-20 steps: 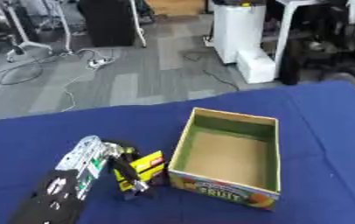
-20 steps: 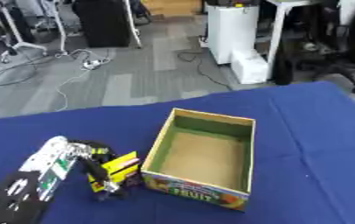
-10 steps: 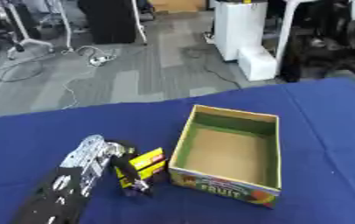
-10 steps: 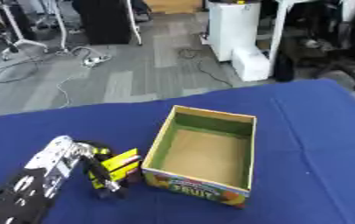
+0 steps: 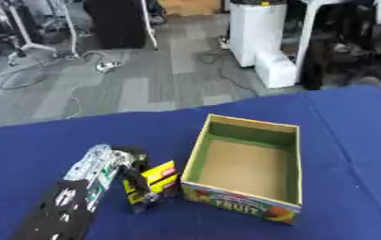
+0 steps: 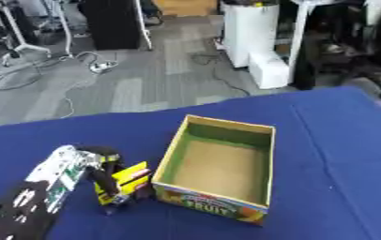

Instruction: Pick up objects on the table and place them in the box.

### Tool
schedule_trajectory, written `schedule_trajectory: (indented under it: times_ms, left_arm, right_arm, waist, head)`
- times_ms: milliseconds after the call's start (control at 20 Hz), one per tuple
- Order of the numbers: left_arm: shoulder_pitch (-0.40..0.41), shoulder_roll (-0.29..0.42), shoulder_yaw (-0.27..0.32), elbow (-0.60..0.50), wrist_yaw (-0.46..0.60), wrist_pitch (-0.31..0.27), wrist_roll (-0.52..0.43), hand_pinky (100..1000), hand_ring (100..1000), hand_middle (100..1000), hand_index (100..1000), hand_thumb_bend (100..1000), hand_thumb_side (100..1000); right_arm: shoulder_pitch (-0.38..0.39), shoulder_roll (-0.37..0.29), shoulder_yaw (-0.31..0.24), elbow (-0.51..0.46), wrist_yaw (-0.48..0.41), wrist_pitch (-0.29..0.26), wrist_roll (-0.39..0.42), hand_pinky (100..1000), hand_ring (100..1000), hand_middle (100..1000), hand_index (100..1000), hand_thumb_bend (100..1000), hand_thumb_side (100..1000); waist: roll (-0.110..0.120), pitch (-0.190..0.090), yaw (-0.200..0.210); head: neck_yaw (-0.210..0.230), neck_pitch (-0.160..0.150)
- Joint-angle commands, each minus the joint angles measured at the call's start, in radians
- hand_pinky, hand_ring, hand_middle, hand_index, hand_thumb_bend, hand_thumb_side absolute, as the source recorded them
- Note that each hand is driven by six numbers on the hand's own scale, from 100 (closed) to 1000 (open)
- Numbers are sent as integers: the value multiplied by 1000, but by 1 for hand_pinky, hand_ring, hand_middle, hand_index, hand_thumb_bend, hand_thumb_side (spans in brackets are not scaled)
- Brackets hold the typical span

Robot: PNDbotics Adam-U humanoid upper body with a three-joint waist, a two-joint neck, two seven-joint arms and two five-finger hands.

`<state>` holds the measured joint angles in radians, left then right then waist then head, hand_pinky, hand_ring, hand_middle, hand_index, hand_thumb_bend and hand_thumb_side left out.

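An open cardboard box (image 5: 247,165) with a green inner rim and a fruit print on its front wall stands on the blue table; nothing shows inside it. Just left of the box, my left hand (image 5: 134,176) has its dark fingers curled round a small yellow packet (image 5: 154,181) with a red patch, held upright and close to the box's near left corner. The left arm (image 5: 75,193) comes in from the lower left, black with a silver wrist. My right hand shows in neither view.
The blue tablecloth (image 5: 350,140) spreads around the box on every side. Beyond the table's far edge lies grey floor with cables, a white cabinet (image 5: 259,33) and office chairs.
The views have not shifted. My left hand with the yellow packet stays beside the box's left wall, with hardly any movement.
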<state>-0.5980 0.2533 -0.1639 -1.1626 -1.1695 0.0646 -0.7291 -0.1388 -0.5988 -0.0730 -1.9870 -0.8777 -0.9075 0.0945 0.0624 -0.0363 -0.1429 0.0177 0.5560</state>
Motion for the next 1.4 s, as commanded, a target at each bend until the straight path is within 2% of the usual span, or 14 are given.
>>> schedule_trajectory:
  times_ms: [50,250,300,350,400,450,1050,1150,1200,1250,1300,1400]
  left_arm:
    - [-12,4,5,-1,-24,-20,114,100,348,464,518,413,618]
    - [-8,4,0,36,-55,-52,204,100,220,353,485,341,655]
    - [-8,3,0,43,-65,-58,216,100,190,327,478,337,651]
    - [-7,2,1,48,-72,-62,225,100,213,347,483,339,654]
    - [-7,2,1,52,-78,-67,233,100,150,296,472,332,648]
    - [-6,2,1,54,-83,-71,238,100,137,286,470,333,644]
    - [-8,7,-2,36,-83,-95,234,100,100,256,461,336,641]
    - [-9,9,-2,25,-78,-94,235,100,100,245,458,311,660]
    - [-10,10,-3,18,-78,-92,238,100,100,232,450,258,711]
    - [-10,11,-4,9,-80,-90,244,100,100,235,451,268,702]
    - [-9,12,-5,1,-83,-87,249,100,100,221,443,205,755]
    - [-9,14,-8,-16,-88,-85,254,100,100,219,442,194,764]
  right_arm:
    - [-17,-20,-2,-13,5,0,4,328,379,443,523,100,1000]
    - [-17,-21,-2,-13,5,0,5,328,379,441,521,100,1000]
    - [-16,-21,-2,-13,6,0,6,328,379,441,521,100,1000]
    - [-16,-21,-2,-13,6,0,7,328,379,441,521,100,1000]
    - [-15,-21,-3,-13,7,0,8,328,379,440,520,100,1000]
    - [-15,-21,-3,-13,7,0,9,328,379,440,520,100,1000]
    - [-10,-18,1,-13,15,0,12,328,379,440,520,100,1000]
    - [-10,-18,2,-13,16,0,11,328,379,440,520,100,1000]
    - [-11,-18,2,-13,17,0,10,328,379,440,520,100,1000]
    - [-11,-18,2,-13,17,0,9,328,379,440,520,100,1000]
    - [-11,-19,2,-13,17,0,9,328,379,440,520,100,1000]
    - [-12,-19,1,-13,16,0,8,328,379,440,520,100,1000]
  waist:
    - [-5,-7,0]
    - [-6,-7,0]
    - [-6,-7,0]
    - [-6,-7,0]
    - [-6,-7,1]
    - [-6,-6,1]
    - [-6,-8,2]
    - [-6,-8,2]
    - [-6,-8,1]
    - [-6,-9,1]
    - [-6,-9,1]
    - [-6,-9,1]
  head:
    - [-4,-20]
    - [-2,-19]
    - [-2,-18]
    - [-2,-18]
    - [0,-17]
    - [1,-16]
    - [15,-18]
    - [13,-21]
    - [14,-23]
    - [17,-25]
    - [21,-26]
    - [23,-31]
